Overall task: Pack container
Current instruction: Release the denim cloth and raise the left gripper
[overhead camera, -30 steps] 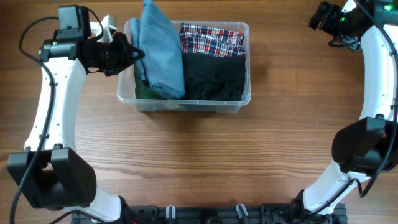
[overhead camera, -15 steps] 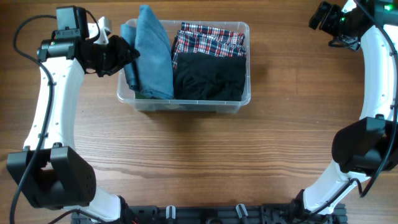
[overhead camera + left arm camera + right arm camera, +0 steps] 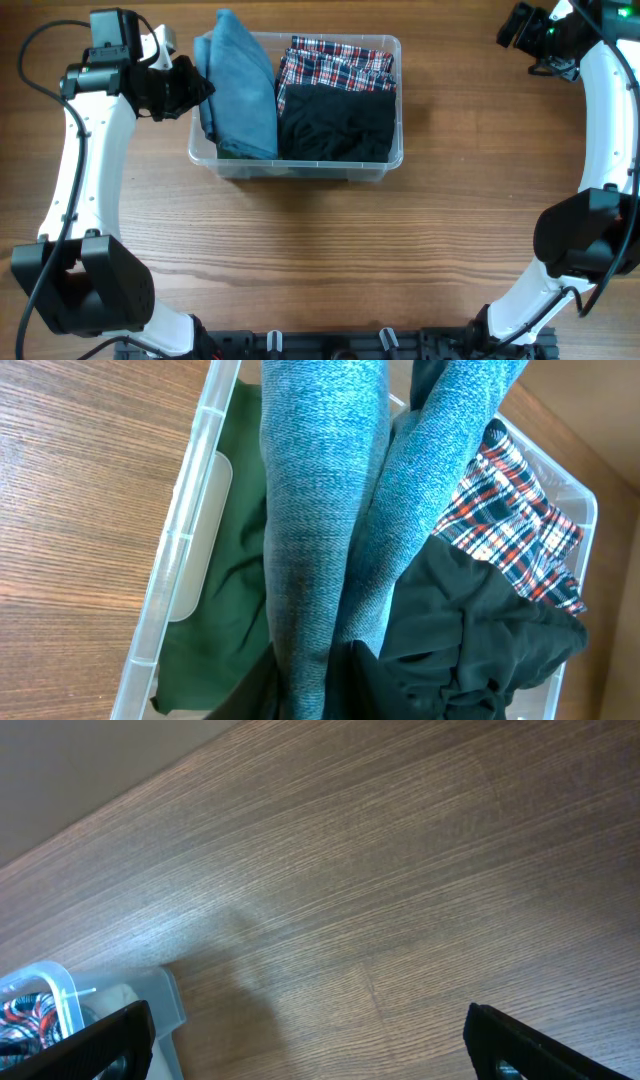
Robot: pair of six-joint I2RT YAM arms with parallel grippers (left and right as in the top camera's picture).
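The clear container [image 3: 300, 172] stands at the table's back middle. A folded blue denim garment [image 3: 245, 90] stands on edge in its left part, over a green cloth [image 3: 230, 590]. A plaid shirt [image 3: 335, 65] and a black garment [image 3: 335, 125] fill the right part. My left gripper [image 3: 198, 85] is at the container's left rim [image 3: 190, 520], part open around a fold of the blue garment [image 3: 320, 510], which runs between its dark fingers [image 3: 262, 695]. My right gripper [image 3: 520, 25] hangs open over bare wood at the back right, away from the container's corner [image 3: 60, 995].
The wooden table [image 3: 320, 250] stretches in front of the container. The arm bases [image 3: 100, 290] stand at the front left and front right. In the right wrist view, only table wood [image 3: 350, 920] lies between the wide-set fingers.
The blue garment has shifted left toward the container's left wall, and the black garment has spread into the freed room. My left gripper drew back slightly to the left. The right arm stayed still.
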